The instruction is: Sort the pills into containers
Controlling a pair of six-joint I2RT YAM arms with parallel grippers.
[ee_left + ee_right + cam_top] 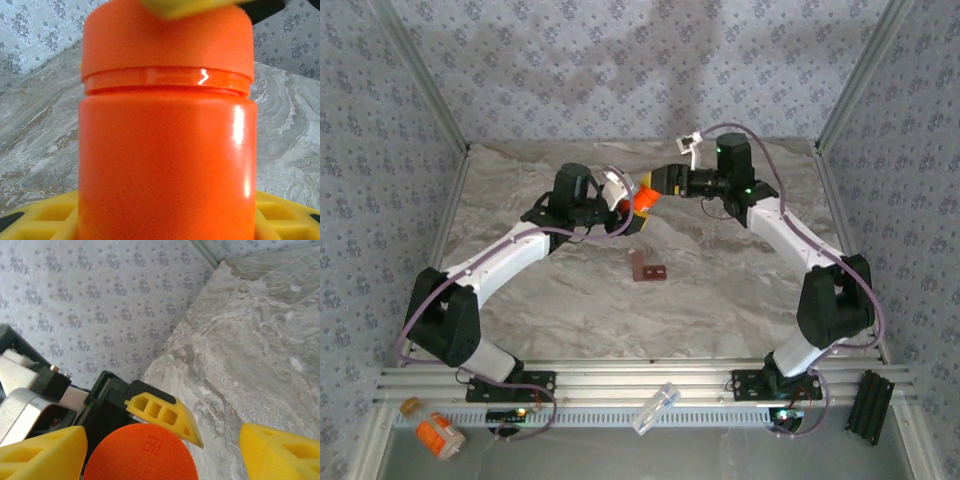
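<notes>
Top external view: the left gripper (632, 200) is clamped on an orange jar (644, 198) and holds it clear of the table (740, 300), above the far half of the surface. The right gripper (654, 184) meets the jar from the opposite side, at its cap end. The pill box (647, 268), dark red-brown, lies flat on the table near the centre, on the near side of the jar and apart from both grippers; its compartments show as two small square openings. A tan-capped clear bottle with an orange label (437, 432) lies on its side at the near left corner, and a clear tube (655, 408) rests on the rail between the arm bases. Left wrist view: the left gripper (165, 222) has its yellow fingers (45, 220) closed against both sides of the jar (165, 150). The cap (165, 45) is on, and a yellow finger (195, 6) of the right gripper touches its top edge. Right wrist view: the right gripper (160, 442) stands with its jaws apart. The round cap (142, 460) sits between them, close to the left-hand finger (45, 455) and well apart from the other (280, 455). One finger (165, 415) of the left gripper shows just beyond the cap.
</notes>
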